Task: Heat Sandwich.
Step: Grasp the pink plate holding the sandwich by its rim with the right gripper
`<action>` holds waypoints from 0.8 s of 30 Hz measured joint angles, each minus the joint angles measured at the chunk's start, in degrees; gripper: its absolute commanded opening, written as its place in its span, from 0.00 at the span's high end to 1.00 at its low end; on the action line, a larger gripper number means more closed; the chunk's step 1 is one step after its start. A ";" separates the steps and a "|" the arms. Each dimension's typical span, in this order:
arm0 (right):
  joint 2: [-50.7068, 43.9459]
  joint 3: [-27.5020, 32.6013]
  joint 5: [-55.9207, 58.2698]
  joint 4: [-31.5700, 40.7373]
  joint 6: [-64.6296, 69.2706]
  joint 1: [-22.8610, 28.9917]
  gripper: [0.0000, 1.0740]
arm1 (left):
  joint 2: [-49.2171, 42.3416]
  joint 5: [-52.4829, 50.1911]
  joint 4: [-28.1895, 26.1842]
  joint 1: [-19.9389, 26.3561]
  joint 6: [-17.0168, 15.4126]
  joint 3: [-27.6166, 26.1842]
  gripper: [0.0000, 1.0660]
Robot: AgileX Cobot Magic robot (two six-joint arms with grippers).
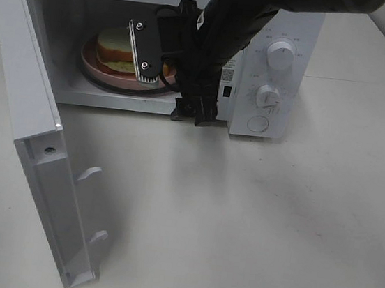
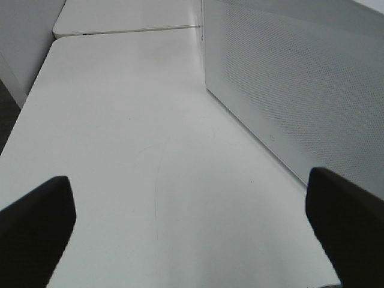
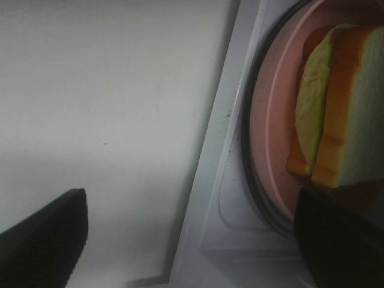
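Your right hand (image 1: pixel 162 59), open wide at the microwave (image 1: pixel 272 69) mouth, has the sandwich (image 1: pixel 116 49) just beyond its fingertips on the pink plate (image 1: pixel 93 68) inside, while your wide-open left hand (image 2: pixel 192 222) hovers over the desk (image 2: pixel 132 150).

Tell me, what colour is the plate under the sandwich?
Pink. The plate shows best in the right wrist view.

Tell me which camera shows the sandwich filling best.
The right wrist view: the sandwich shows edge-on at the upper right, its pale green filling plain between the slices, on the pink plate. The exterior high view shows it small and partly behind the right hand. The left wrist view shows none.
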 measured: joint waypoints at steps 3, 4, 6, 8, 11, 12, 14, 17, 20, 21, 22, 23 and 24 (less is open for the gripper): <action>2.12 -0.80 -2.06 -0.06 0.69 0.00 0.19 | 0.00 0.00 0.00 0.00 0.00 0.00 0.03; 3.72 -1.78 -2.81 -0.06 0.74 0.00 0.19 | 0.00 0.00 0.00 0.00 0.00 0.00 0.03; 4.35 -2.35 -3.04 -0.06 0.74 0.00 0.19 | 0.00 0.00 0.00 0.00 0.00 0.00 0.03; 6.42 -4.41 -3.44 -0.06 0.74 0.00 0.20 | 0.00 0.00 0.00 0.00 0.00 0.00 0.03; 7.91 -5.96 -3.50 -0.06 0.74 0.00 0.20 | 0.00 0.00 0.00 0.00 0.00 0.00 0.03; 8.59 -6.82 -3.61 -0.06 0.74 0.00 0.21 | 0.00 0.00 0.00 0.00 0.00 0.00 0.03; 10.54 -9.34 -3.61 -0.06 0.74 0.00 0.21 | 0.00 0.00 0.00 0.00 0.00 0.00 0.03; 12.32 -11.92 -3.61 -0.06 0.74 0.00 0.21 | 0.00 0.00 0.00 0.00 0.00 0.00 0.03; 13.64 -13.58 -3.61 -0.06 0.86 0.00 0.22 | 0.00 0.00 0.00 0.00 0.00 0.00 0.03; 14.32 -14.15 -3.61 -0.06 0.92 0.00 0.22 | 0.00 0.00 0.00 0.00 0.00 0.00 0.03; 15.58 -15.76 -3.55 -0.06 1.20 0.00 0.22 | 0.00 0.00 0.00 0.00 0.00 0.00 0.03; 16.27 -16.56 -3.55 -0.11 1.38 0.00 0.22 | 0.00 0.00 0.00 0.00 0.00 0.00 0.03; 16.27 -16.56 -3.55 -0.11 1.38 0.00 0.22 | 0.00 0.00 0.00 0.00 0.00 0.00 0.03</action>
